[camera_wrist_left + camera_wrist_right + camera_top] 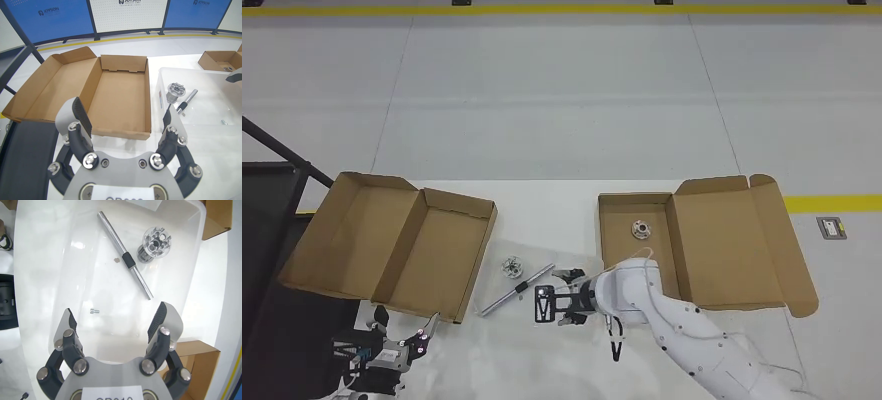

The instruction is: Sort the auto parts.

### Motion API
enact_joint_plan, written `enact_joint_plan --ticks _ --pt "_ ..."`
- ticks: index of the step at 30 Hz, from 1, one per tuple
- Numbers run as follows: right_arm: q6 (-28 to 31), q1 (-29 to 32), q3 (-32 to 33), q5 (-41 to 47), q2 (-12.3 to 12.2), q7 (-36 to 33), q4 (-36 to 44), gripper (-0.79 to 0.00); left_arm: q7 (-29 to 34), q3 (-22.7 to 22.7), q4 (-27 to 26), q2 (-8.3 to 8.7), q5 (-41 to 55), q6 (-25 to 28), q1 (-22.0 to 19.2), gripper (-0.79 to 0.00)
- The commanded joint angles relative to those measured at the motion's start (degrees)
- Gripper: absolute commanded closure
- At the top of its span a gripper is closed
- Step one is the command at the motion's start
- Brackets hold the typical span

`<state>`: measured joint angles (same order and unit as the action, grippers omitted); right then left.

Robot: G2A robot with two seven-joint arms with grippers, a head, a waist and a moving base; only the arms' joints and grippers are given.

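Observation:
A metal rod with a black sleeve (124,255) (517,290) and a toothed silver hub (155,244) (510,266) lie in a clear plastic bin (191,279). A small bolt (94,311) lies nearer my right gripper (115,321) (554,297), which hangs open above the bin with nothing between its fingers. My left gripper (125,117) (402,322) is open and empty at the table's front left, just before the left cardboard box (117,94) (392,245). From there the hub (175,92) and rod (187,101) show in the bin (189,75).
The left box holds nothing. A second open cardboard box (712,250) (217,60) stands at the right with one round metal part (640,229) in it. A black frame (282,160) borders the table's left side.

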<state>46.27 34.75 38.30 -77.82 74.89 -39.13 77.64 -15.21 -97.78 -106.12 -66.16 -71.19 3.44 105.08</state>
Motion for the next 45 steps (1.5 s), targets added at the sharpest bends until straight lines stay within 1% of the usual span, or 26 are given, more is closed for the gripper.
enact_joint_plan --ticks 1,3,5,7,8,9,10,11,12,13,21,32,39,45 --pt "0.42 -1.01 -0.96 1.69 0.66 -0.73 -2.17 -0.656 0.00 0.00 0.00 0.00 0.00 0.00 0.00 -0.785" --pt "1.00 -2.04 -1.86 3.10 1.32 -1.18 -4.50 -0.610 0.00 0.00 0.00 0.00 0.00 0.00 0.00 -0.785" --pt "1.27 -2.91 -2.79 4.13 1.97 -1.75 -6.57 -0.508 0.00 0.00 0.00 0.00 0.00 0.00 0.00 -0.785" --pt "1.18 -3.52 -3.73 4.89 2.59 -2.47 -8.29 -0.431 0.00 0.00 0.00 0.00 0.00 0.00 0.00 -0.785" --pt "1.11 -3.77 -4.12 5.40 2.88 -2.93 -9.16 -0.499 0.00 0.00 0.00 0.00 0.00 0.00 0.00 -0.785" --pt "1.01 -4.04 -4.50 5.82 3.17 -3.49 -9.91 -0.526 0.00 0.00 0.00 0.00 0.00 0.00 0.00 -0.785" --pt "0.97 -4.24 -4.90 6.23 3.44 -4.03 -10.52 -0.499 0.00 0.00 0.00 0.00 0.00 0.00 0.00 -0.785" --pt "1.17 -4.39 -5.24 6.82 3.70 -4.31 -11.06 -0.431 0.00 0.00 0.00 0.00 0.00 0.00 0.00 -0.785" --pt "1.30 -4.59 -5.50 7.21 3.93 -4.56 -11.65 -0.382 0.00 0.00 0.00 0.00 0.00 0.00 0.00 -0.785" --pt "1.40 -4.75 -5.82 7.46 4.14 -5.01 -12.27 -0.360 0.00 0.00 0.00 0.00 0.00 0.00 0.00 -0.785" --pt "0.84 -6.21 -8.12 9.61 6.02 -8.79 -16.51 -0.351 0.00 0.00 0.00 0.00 0.00 0.00 0.00 -0.785" --pt "0.82 -7.69 -10.06 10.03 8.04 -8.57 -20.60 -0.348 0.00 0.00 0.00 0.00 0.00 0.00 0.00 -0.785" --pt "1.34 -8.50 -10.76 10.37 9.10 -7.98 -23.09 -0.299 0.00 0.00 0.00 0.00 0.00 0.00 0.00 -0.785" --pt "1.70 -9.11 -11.07 10.46 9.80 -7.84 -24.95 -0.197 0.00 0.00 0.00 0.00 0.00 0.00 0.00 -0.785"
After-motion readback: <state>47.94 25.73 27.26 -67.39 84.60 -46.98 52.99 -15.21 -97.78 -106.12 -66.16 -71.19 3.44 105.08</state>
